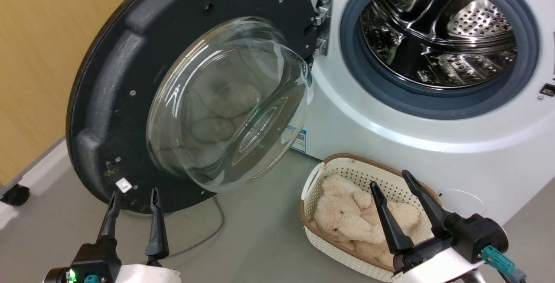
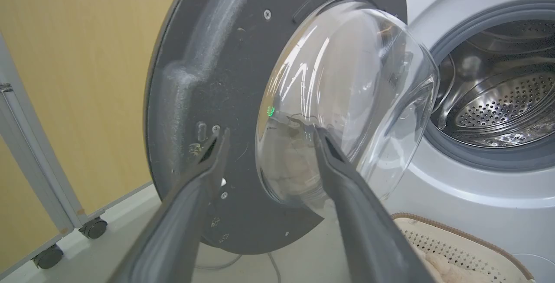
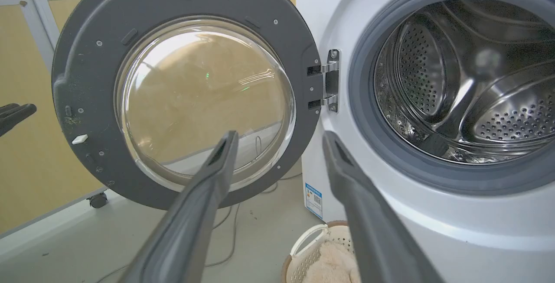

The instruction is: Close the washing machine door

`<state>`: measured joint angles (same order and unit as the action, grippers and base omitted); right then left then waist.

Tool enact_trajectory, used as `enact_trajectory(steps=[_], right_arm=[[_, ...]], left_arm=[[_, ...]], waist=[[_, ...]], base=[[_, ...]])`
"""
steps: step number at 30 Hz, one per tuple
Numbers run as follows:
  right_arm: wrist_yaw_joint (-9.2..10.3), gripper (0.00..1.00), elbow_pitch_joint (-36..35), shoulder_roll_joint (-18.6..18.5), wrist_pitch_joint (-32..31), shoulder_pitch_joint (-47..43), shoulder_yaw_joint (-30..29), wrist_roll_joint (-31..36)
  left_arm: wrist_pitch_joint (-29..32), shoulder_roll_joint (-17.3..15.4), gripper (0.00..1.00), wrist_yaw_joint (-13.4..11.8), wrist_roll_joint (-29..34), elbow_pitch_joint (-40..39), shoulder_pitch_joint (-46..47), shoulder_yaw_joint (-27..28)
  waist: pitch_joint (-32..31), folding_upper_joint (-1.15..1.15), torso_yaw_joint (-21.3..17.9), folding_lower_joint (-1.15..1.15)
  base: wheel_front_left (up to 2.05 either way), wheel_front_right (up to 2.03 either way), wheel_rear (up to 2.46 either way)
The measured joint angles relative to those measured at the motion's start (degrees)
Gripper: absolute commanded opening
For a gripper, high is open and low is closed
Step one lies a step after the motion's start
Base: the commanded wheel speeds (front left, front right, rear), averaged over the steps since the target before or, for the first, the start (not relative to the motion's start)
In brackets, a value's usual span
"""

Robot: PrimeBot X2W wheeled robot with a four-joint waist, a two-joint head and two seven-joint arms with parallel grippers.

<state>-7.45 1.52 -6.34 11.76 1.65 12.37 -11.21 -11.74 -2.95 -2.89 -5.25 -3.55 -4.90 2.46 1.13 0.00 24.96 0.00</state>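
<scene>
The washing machine door (image 1: 195,101) looks rigid, best pushed at its black rim (image 1: 93,114); left pincer (image 1: 134,190) and right pincer (image 1: 389,178) gape empty.

Head view is looking forward and down at the washing machine door (image 1: 108,79) and the washing machine (image 1: 390,144). Left wrist view is facing the door closely, right wrist view squarely from farther back; all are sharing both.
</scene>
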Motion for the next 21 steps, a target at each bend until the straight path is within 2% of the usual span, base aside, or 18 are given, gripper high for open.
enact_trajectory(steps=[21], right_arm=[[0.00,1.00,0.6,-0.8,2.5,1.1,2.7,-2.8]], left_arm=[[-2.5,0.0,1.00,-1.2,-1.1,-1.2,-1.1,0.2]], waist=[[0.7,0.00,5.3,0.00]], base=[[0.00,0.00,0.00]])
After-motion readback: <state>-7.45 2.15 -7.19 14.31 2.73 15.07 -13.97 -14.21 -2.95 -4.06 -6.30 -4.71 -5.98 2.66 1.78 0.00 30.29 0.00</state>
